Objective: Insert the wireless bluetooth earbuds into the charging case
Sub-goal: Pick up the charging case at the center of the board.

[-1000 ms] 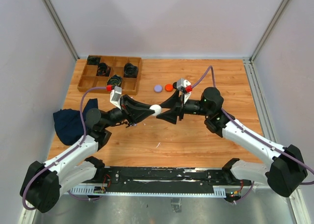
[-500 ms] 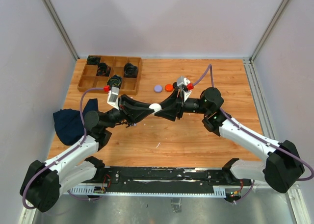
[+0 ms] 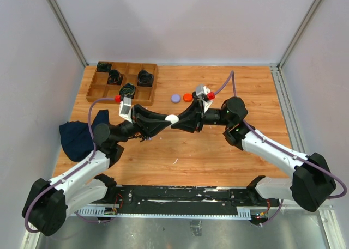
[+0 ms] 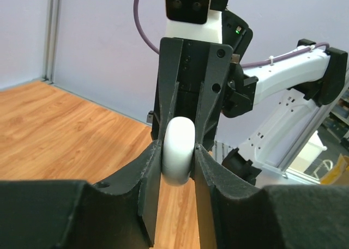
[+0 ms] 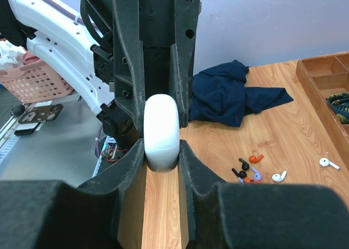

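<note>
While holding the white case [image 3: 172, 119] clear of the worktop [image 5: 283, 134], pinching it narrowly from both sides with left end effector [image 4: 178, 145] and right end effector [image 5: 162, 145].
Early going, apparently: no earbuds [image 5: 248, 170] seated, just lying loose on the wood below; lid-opening, picking and seating left to do.

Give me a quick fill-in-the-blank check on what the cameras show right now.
The left gripper and right gripper both clamp the ____ charging case. The loose earbuds lie on the ____. The crumpled cloth is dark ____.
Missing words: white; table; blue.
</note>
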You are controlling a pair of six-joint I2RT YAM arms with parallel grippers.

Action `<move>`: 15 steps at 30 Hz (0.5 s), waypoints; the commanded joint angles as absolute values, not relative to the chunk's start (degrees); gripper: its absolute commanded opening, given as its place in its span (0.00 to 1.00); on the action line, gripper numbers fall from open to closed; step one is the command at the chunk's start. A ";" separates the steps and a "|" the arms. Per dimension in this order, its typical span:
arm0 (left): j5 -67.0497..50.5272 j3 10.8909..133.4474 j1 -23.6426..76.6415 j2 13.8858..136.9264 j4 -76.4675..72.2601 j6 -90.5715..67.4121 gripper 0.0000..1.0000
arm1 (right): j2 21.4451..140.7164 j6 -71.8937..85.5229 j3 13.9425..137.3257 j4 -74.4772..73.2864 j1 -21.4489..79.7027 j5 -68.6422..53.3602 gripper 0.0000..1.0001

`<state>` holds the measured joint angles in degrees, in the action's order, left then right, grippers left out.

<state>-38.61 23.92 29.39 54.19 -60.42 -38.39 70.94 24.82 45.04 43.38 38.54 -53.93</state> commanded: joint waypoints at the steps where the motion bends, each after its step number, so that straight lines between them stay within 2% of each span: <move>1: -38.57 25.05 30.32 52.87 -56.11 -33.97 0.40 | 70.62 20.81 45.22 43.07 38.82 -53.01 0.01; 4: -37.88 25.89 30.32 52.48 -51.97 -31.35 0.53 | 70.25 19.57 45.18 42.08 38.83 -53.17 0.01; 7: -36.94 26.78 30.34 52.45 -48.59 -29.41 0.62 | 70.19 18.30 45.41 40.66 38.79 -53.26 0.01; 15: -33.82 29.50 30.23 52.65 -42.53 -28.26 0.67 | 70.02 15.64 45.74 38.21 38.77 -55.03 0.01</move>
<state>-36.51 26.41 29.82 53.23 -46.24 -30.26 70.94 18.65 45.04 39.07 38.57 -53.60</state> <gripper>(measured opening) 0.667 0.242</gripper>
